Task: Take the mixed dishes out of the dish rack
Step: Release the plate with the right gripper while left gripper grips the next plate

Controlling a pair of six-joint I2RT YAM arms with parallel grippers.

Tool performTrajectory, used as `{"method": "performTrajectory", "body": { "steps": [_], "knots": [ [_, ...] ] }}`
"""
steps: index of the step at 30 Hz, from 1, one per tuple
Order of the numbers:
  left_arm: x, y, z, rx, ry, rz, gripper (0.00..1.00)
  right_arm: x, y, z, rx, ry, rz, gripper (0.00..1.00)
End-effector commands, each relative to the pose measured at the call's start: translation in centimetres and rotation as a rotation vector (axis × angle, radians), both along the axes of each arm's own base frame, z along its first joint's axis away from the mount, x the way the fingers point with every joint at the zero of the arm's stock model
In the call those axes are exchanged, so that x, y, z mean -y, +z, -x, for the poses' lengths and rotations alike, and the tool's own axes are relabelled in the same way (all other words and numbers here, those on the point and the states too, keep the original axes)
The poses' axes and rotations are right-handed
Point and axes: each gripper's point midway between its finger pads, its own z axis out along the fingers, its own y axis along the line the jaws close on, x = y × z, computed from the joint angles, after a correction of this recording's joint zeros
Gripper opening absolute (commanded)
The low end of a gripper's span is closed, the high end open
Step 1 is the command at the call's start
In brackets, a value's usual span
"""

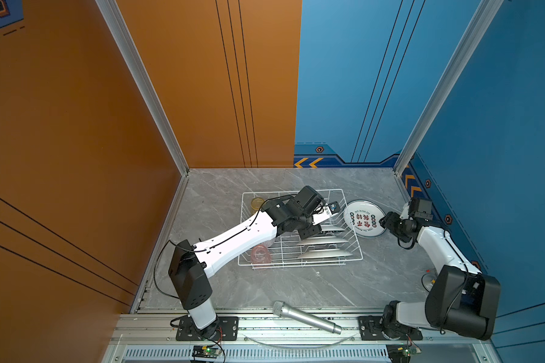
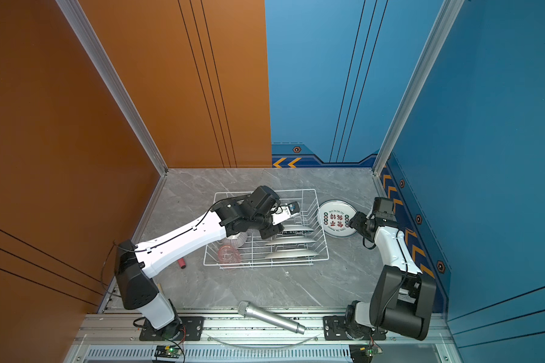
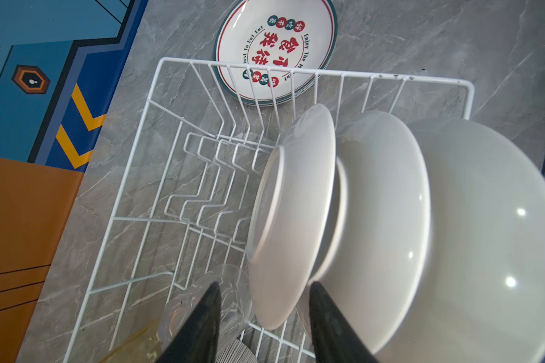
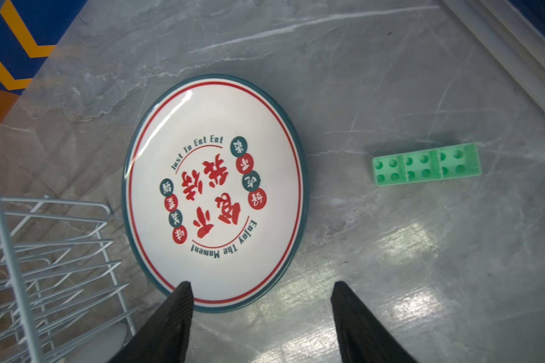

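The white wire dish rack point(image 1: 296, 266) point(image 2: 265, 266) point(image 3: 438, 80) stands mid-table. Three white plates stand on edge in it point(image 1: 323, 240) point(image 3: 381, 204). My left gripper point(image 1: 310, 234) point(image 3: 261, 284) hangs open over the rack, with nothing between its fingers. A pink tumbler point(image 1: 260, 254), a yellow tumbler point(image 1: 257, 203), a clear tumbler point(image 3: 183, 301) and a striped bowl point(image 2: 236, 239) also lie in the rack. A red-lettered plate point(image 1: 364, 218) point(image 4: 216, 191) lies flat on the table to the right. My right gripper point(image 1: 386, 221) point(image 4: 260, 284) is open and empty at that plate's edge.
A silver microphone point(image 1: 306, 317) lies at the table's front edge. A green brick point(image 4: 427, 163) sits right of the flat plate. A red marker point(image 2: 181, 263) lies left of the rack. Orange and blue walls close the back and sides.
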Motion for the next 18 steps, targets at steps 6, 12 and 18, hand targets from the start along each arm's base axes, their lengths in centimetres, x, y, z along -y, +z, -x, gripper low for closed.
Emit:
{"method": "performTrajectory", "body": {
  "steps": [6, 12, 18],
  "knots": [
    [1.8, -1.6, 1.4, -0.037, -0.085, -0.074, 0.48, -1.6, 2.8, -0.2, 0.053, 0.051, 0.025, 0.69],
    [2.1, -2.8, 0.1, -0.008, -0.065, -0.140, 0.47, -1.9, 3.6, 0.0, 0.079, 0.057, 0.021, 0.69],
    [2.6, -3.7, -1.7, 0.050, -0.043, -0.205, 0.42, -2.0, 4.2, 0.2, 0.101, 0.056, 0.027, 0.70]
  ]
}}
